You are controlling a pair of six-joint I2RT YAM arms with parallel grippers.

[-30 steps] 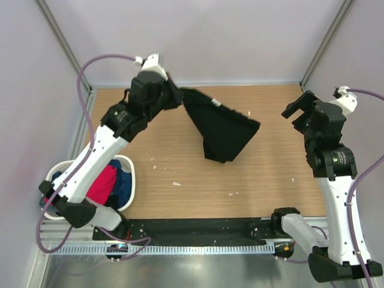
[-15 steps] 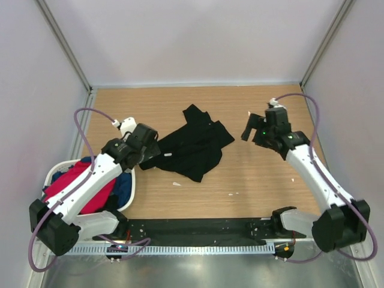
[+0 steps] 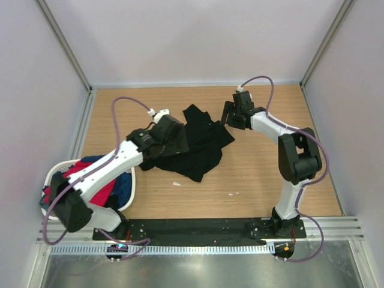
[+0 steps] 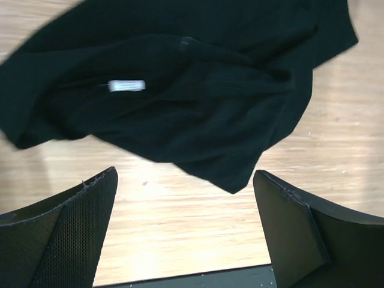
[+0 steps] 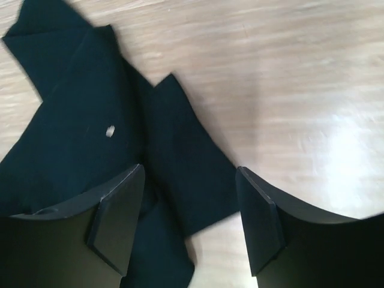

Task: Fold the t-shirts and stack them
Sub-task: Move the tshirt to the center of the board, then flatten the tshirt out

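The black t-shirt (image 3: pixel 198 147) lies crumpled on the counter (image 3: pixel 264 180), bare wood round its edges; the other t-shirts (image 3: pixel 102 183) fill the basket (image 3: pixel 135 177) at the left edge. Both hands gape wide and empty, the left hand (image 4: pixel 186 186) over its left side and the right hand (image 5: pixel 189 180) at its far-right corner. The left wrist view shows its white neck label (image 4: pixel 126 86).

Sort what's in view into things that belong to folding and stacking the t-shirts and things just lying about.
Belongs to the job:
- black t-shirt, crumpled on the table
- red shirt, in the basket
- blue shirt, in the basket

Just lying about:
- white basket, only holding the waiting shirts
- small white scraps on the wooden table
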